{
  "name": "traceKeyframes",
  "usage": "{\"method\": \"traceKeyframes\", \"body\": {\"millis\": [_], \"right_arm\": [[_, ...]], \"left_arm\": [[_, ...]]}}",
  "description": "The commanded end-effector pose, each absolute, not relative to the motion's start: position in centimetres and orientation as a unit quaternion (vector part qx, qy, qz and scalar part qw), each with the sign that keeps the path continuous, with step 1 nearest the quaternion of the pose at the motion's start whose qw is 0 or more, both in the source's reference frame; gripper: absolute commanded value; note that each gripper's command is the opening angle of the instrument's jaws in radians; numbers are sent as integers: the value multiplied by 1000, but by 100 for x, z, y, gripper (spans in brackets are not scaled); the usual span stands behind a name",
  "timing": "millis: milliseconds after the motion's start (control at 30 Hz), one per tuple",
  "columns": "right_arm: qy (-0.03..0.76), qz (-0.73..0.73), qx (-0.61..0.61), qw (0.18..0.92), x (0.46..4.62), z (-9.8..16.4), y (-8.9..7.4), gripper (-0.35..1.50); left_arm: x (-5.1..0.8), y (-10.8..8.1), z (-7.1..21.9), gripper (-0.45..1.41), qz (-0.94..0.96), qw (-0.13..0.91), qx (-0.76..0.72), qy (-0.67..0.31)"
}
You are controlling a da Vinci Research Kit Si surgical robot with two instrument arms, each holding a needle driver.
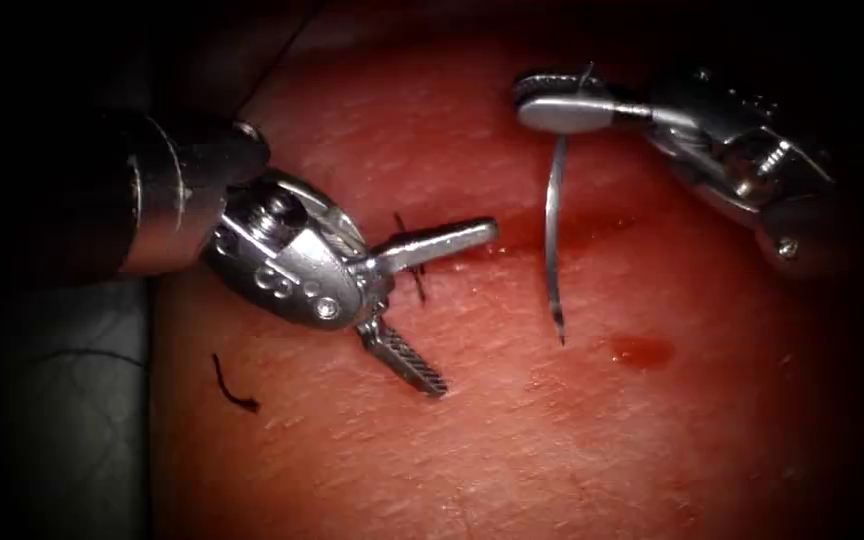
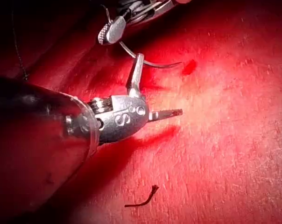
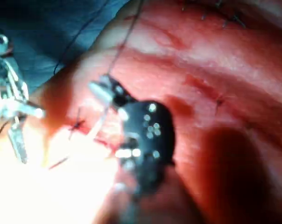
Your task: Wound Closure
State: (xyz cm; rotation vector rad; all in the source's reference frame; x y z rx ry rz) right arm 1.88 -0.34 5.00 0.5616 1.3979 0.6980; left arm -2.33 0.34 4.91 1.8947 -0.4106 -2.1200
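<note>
My right tool (image 1: 552,105) is shut on the curved needle (image 1: 553,230) near its tail end. The needle hangs free of the tissue (image 1: 512,450), with its point just above the surface below the cut (image 1: 602,228). Black thread (image 1: 587,72) leaves the needle's tail by those jaws. My left tool (image 1: 466,309) stands open and holds nothing, its upper jaw lying over a tied stitch (image 1: 414,262) at the cut's left end. In the left wrist view the open left tool (image 2: 160,84) sits just under the needle (image 2: 148,61) and the right tool (image 2: 110,30). The right wrist view has the right tool (image 3: 101,91) over the cut.
A loose cut piece of thread (image 1: 233,393) lies on the tissue at lower left, also seen as a scrap (image 2: 143,200) in the left wrist view. A spot of red fluid (image 1: 642,350) sits right of the needle's point. One finished stitch lies on the cut.
</note>
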Motion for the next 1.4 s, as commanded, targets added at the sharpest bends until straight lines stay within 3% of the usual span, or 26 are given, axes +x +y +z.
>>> {"method": "traceKeyframes", "body": {"millis": [33, 533, 767, 933, 967, 1000, 1333, 1400], "right_arm": [[616, 321, 258, 671, 195, 505, -41, -35], [598, 361, 302, 649, 203, 489, -43, -35], [592, 372, 303, 647, 205, 492, -41, -35], [591, 375, 303, 646, 206, 492, -42, -35], [591, 375, 303, 646, 207, 492, -42, -35], [591, 375, 303, 647, 207, 491, -42, -35], [584, 375, 318, 646, 211, 485, -46, -35], [585, 373, 314, 649, 213, 484, -45, 14]], "left_arm": [[-240, 35, 498, 93, -734, 133, 651, -142], [-275, 40, 500, 91, -725, 124, 634, -240], [-281, 35, 490, 71, -713, 161, 615, -297], [-279, 41, 490, 7, -705, 173, 619, -299], [-279, 42, 490, -27, -706, 174, 619, -298], [-279, 43, 491, -45, -706, 174, 619, -298], [-277, 45, 498, -45, -699, 204, 606, -320], [-275, 45, 498, -45, -699, 206, 605, -322]]}}
